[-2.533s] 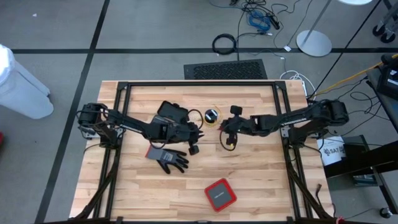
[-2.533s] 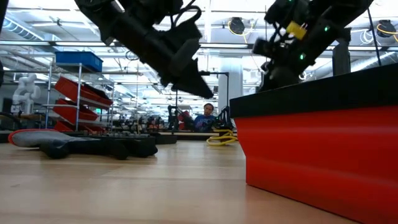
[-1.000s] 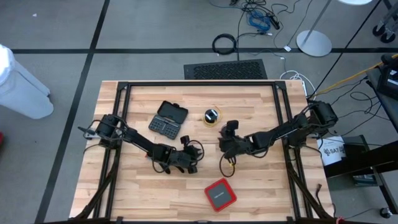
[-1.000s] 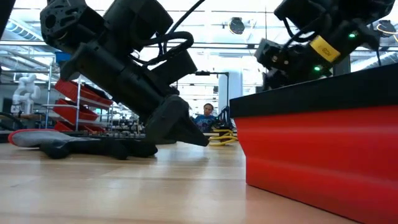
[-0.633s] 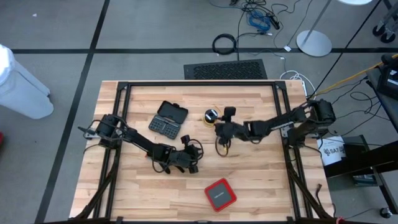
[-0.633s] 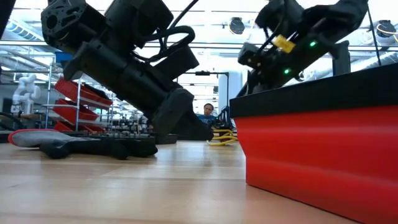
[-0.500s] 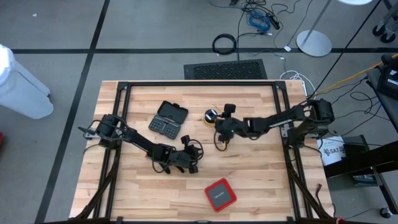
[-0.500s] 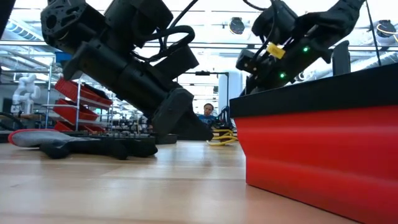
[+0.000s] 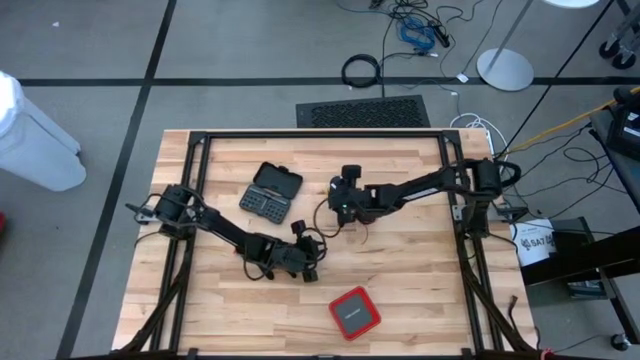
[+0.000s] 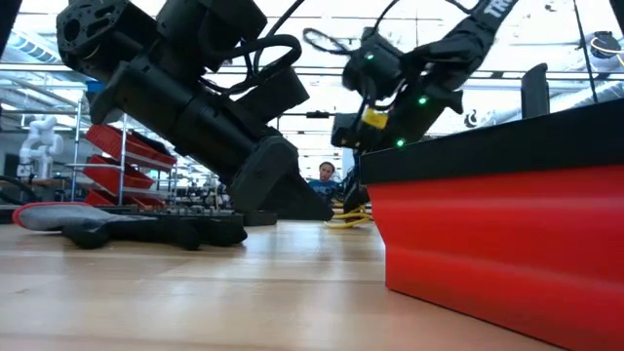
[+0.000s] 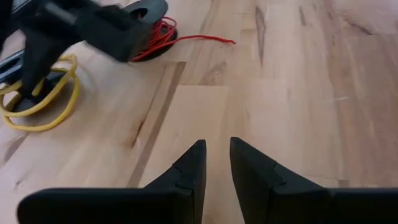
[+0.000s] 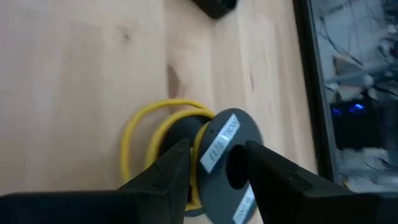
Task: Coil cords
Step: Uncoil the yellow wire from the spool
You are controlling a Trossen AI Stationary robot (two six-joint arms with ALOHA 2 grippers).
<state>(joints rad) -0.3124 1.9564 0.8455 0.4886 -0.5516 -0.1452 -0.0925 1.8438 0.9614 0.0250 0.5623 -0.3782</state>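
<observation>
The yellow cord (image 12: 140, 134) lies in loose loops around a small spool with a grey labelled disc (image 12: 227, 155), on the wood at mid-table. My right gripper (image 9: 336, 203) is open and slants down over it, one finger on each side of the spool. The red cord (image 11: 163, 34) is bunched by a black spool just beside it, with one end trailing over the wood. My left gripper (image 11: 214, 158) sits low over bare wood nearer the front, pointing at both cords, with a narrow gap and nothing between its fingers. My right gripper comes at the yellow cord's spool (image 12: 217, 146) slanting down from the table's right, its fingers (image 12: 180, 158) on either side of the disc. The spool rests on the table. I cannot tell whether the fingers touch it.
A black tool case (image 9: 271, 190) lies at the far left of the work area. A red box (image 9: 354, 313) stands near the front edge. A grey and black glove (image 10: 58, 215) lies under my left arm. A black frame (image 9: 320, 135) borders the table.
My right gripper has travelled toward the table's far edge and to the left, from bare wood at mid-table to a place over the yellow cord's spool, tipping down a little. Its fingers have opened partway.
</observation>
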